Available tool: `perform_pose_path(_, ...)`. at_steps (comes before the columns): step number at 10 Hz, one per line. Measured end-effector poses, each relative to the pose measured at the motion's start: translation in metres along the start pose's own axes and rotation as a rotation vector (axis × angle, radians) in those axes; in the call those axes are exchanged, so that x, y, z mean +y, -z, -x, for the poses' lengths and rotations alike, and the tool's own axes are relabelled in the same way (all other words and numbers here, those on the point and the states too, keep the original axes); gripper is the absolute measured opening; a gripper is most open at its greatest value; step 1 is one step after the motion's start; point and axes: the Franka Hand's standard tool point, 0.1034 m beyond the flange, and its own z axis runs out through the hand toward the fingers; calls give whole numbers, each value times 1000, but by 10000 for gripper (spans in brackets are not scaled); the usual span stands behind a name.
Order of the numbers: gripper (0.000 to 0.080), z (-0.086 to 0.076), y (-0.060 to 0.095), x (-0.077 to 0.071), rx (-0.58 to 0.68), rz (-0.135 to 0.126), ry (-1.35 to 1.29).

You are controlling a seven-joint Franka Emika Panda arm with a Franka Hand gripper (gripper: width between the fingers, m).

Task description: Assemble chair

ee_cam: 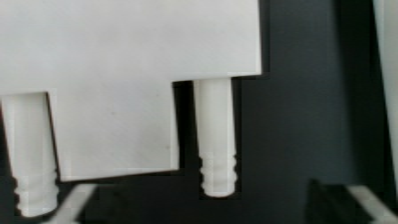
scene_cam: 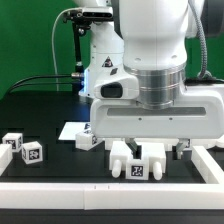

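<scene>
The gripper (ee_cam: 210, 208) hung directly over the part-built chair (scene_cam: 137, 162), which sat on the table near the rail (scene_cam: 60, 186). Its fingers (ee_cam: 68, 205) stood spread, grasping nothing. One peg (ee_cam: 214, 140) of the panel (ee_cam: 125, 100) lay between them, untouched. Judgement: the panel lay flat so its pegs pointed free toward a mating piece, and the spread stance suited a fresh grasp there. Two loose blocks (scene_cam: 22, 148) waited close together on the exterior view's left, and a third block (scene_cam: 85, 139) sat nearer.

Chair pieces (scene_cam: 137, 155) white, black-and-white square tags (scene_cam: 137, 172); table (scene_cam: 45, 110) black; backdrop (scene_cam: 30, 40) green; arm (scene_cam: 150, 30) white.
</scene>
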Motion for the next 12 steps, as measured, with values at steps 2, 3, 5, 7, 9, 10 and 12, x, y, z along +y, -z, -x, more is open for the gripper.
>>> perform_pose_path(2, 597, 4, 10, 3, -77, 6, 3)
perform_pose_path(3, 640, -8, 25, 2, -100, 18, 16)
perform_pose_path(5, 648, -9, 27, -3, -238, 47, -37)
perform_pose_path(7, 649, 9, 24, 2, -384, 70, -72)
perform_pose_path(9, 649, 10, 19, 12, -511, 79, -65)
perform_pose_path(10, 649, 1, 11, 28, -551, 63, -17)
perform_pose_path(12, 649, -20, 10, 44, -532, 31, 49)
